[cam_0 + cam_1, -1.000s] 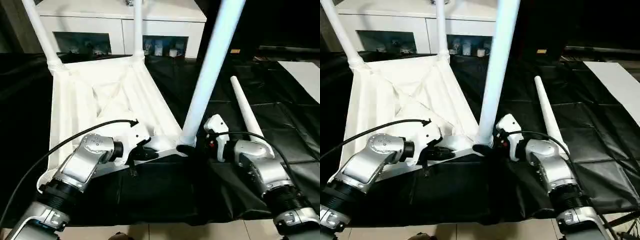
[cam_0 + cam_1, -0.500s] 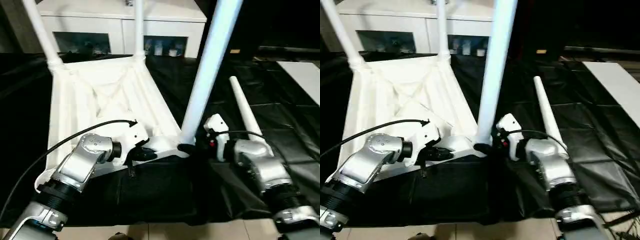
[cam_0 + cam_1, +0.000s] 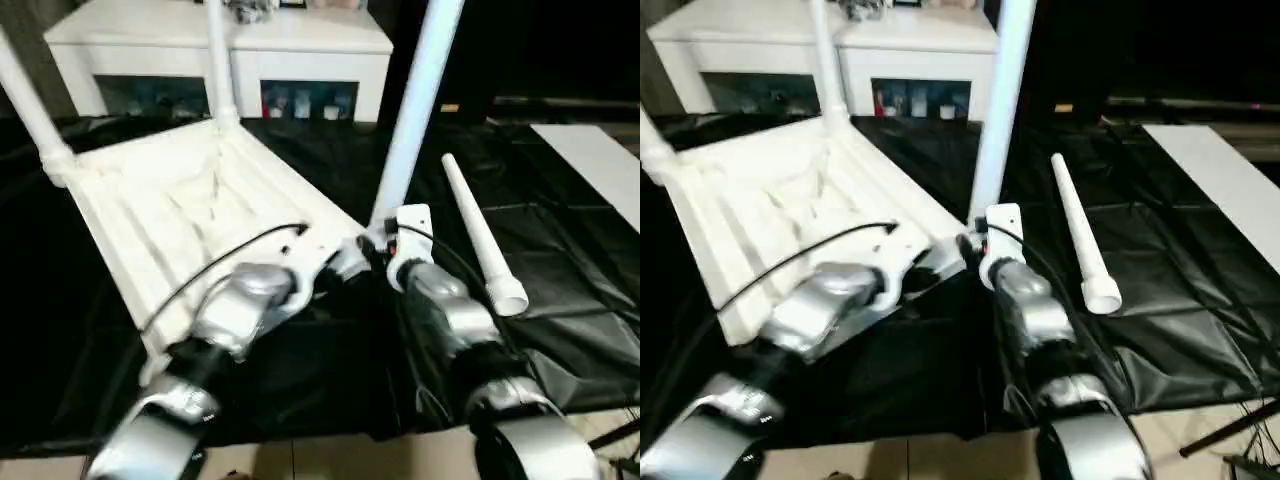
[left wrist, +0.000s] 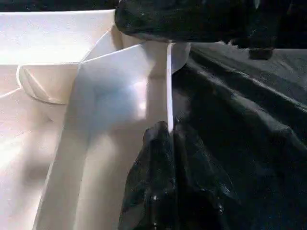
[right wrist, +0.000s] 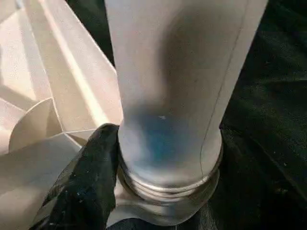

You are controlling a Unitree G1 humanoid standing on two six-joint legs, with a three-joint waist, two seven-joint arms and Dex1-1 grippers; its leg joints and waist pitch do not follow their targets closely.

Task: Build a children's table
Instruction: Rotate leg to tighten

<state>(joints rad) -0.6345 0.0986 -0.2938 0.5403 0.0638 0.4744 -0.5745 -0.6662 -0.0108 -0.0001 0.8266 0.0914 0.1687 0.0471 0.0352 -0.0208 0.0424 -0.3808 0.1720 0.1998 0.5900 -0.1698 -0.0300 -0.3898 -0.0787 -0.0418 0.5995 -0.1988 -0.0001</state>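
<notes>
Three legs stood in the upturned tabletop [image 3: 180,215]; the fourth leg [image 3: 478,240] lay loose, well beside the right gripper [image 5: 144,158], whose jaws straddled the near leg [image 3: 412,105]. The left gripper [image 4: 165,143] pinched the tabletop's rim.

A staged indoor room, lab-like: black sheeting [image 3: 560,280] covers the work table, and a white cabinet [image 3: 230,60] with glass-fronted compartments stands behind.

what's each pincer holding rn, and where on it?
Left pincer: shut on the thin rim of the tabletop, beside the near corner socket. Right pincer: around the base of the upright leg at that socket.
</notes>
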